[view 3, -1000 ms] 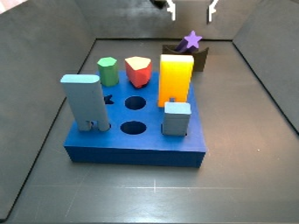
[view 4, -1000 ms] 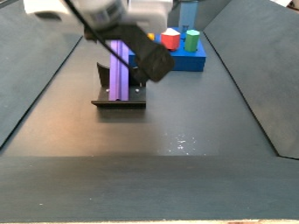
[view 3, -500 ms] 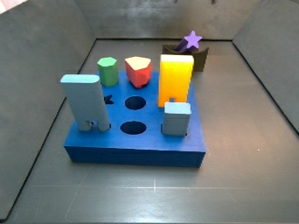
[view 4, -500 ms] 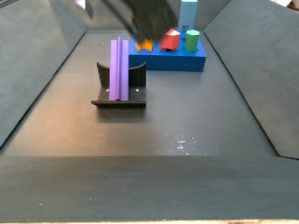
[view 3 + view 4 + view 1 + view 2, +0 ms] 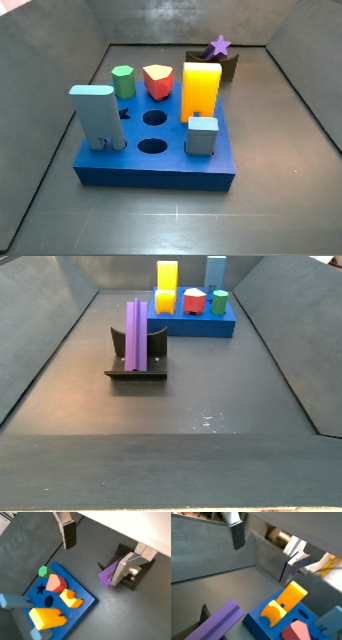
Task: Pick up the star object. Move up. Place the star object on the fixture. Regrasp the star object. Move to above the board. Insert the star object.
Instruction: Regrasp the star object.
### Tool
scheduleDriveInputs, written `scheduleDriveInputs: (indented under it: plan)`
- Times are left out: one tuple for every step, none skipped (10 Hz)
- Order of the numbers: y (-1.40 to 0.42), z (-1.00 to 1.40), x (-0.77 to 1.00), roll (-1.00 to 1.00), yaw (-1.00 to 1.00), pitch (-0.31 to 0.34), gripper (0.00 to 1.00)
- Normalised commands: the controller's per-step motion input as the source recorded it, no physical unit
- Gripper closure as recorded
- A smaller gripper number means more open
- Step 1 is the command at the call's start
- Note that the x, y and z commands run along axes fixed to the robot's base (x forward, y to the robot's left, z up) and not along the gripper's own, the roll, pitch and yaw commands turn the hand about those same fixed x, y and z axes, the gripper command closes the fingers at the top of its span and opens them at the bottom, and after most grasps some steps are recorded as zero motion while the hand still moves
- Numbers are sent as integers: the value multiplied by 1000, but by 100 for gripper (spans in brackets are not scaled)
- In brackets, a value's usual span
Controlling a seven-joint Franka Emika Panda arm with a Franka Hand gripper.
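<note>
Green hexagonal peg (image 5: 123, 79), red-orange pentagonal peg (image 5: 159, 81), orange block (image 5: 201, 90) — all upright.

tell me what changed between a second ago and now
The end effector has risen clear of both side views; a second ago it was close by the star object, and now only the wrist views show its fingers, apart with nothing between them. The star object stays leaning at a slant on the fixture, and the board and its pegs have not moved.
</note>
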Motion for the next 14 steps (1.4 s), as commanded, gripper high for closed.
scheduleDriveInputs:
  plan:
    - [-367, 55, -35, 1000, 29, 31, 0]
    - [-186, 27, -36, 1000, 30, 27, 0]
    - [10, 16, -36, 1000, 31, 21, 0]
    - [13, 14, -37, 1000, 31, 19, 0]
    - [-24, 4, -19, 1000, 31, 14, 0]
    - [-19, 6, -12, 1000, 33, 10, 0]
    - [-13, 9, -3, 1000, 34, 7, 0]
    - [-15, 6, 0, 1000, 35, 6, 0]
    - [-17, 6, 2, 1000, 37, 9, 0]
    - [-13, 5, 2, 1000, 38, 13, 0]
    - [-18, 0, 16, 1000, 41, 22, 0]
    - [-18, -2, 20, 1000, 43, 28, 0]
    - [-21, 0, 34, 1000, 46, 39, 0]
    - [-24, -1, 48, 1000, 50, 51, 0]
